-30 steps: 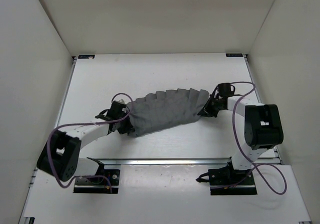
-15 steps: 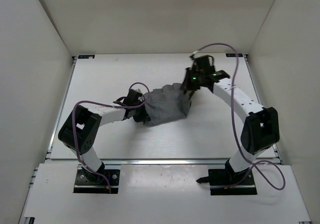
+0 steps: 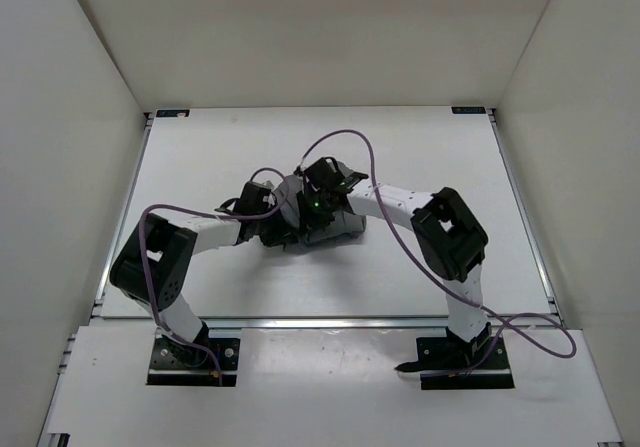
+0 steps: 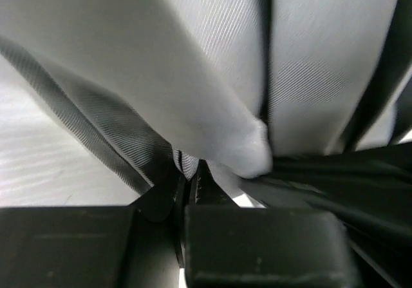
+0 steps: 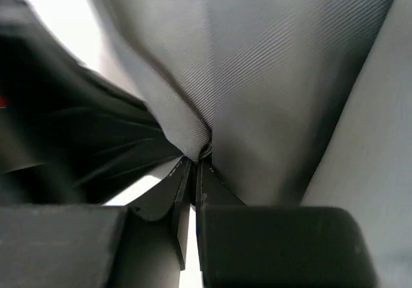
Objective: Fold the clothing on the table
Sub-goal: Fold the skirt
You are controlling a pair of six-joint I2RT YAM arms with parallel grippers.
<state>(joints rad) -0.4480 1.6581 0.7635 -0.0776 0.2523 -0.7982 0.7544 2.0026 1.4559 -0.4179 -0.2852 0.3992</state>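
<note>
The grey pleated clothing (image 3: 338,223) lies bunched into a small heap near the middle of the white table (image 3: 200,157). My left gripper (image 3: 278,225) sits at the heap's left edge, shut on a fold of the clothing (image 4: 212,75), whose cloth runs between the closed fingertips (image 4: 188,180). My right gripper (image 3: 312,199) has reached across to the heap's upper left, right beside the left one, and is shut on another pinch of the clothing (image 5: 270,62) at its fingertips (image 5: 197,162). Most of the heap is hidden under the two wrists.
White walls enclose the table on the left, back and right. A metal rail (image 3: 330,321) runs along the near edge, with both arm bases (image 3: 190,359) in front of it. Purple cables (image 3: 365,157) loop above the arms.
The right gripper swept leftward with its edge of the clothing, from the right side over to the left gripper. The spread fan of cloth has collapsed into a small heap.
</note>
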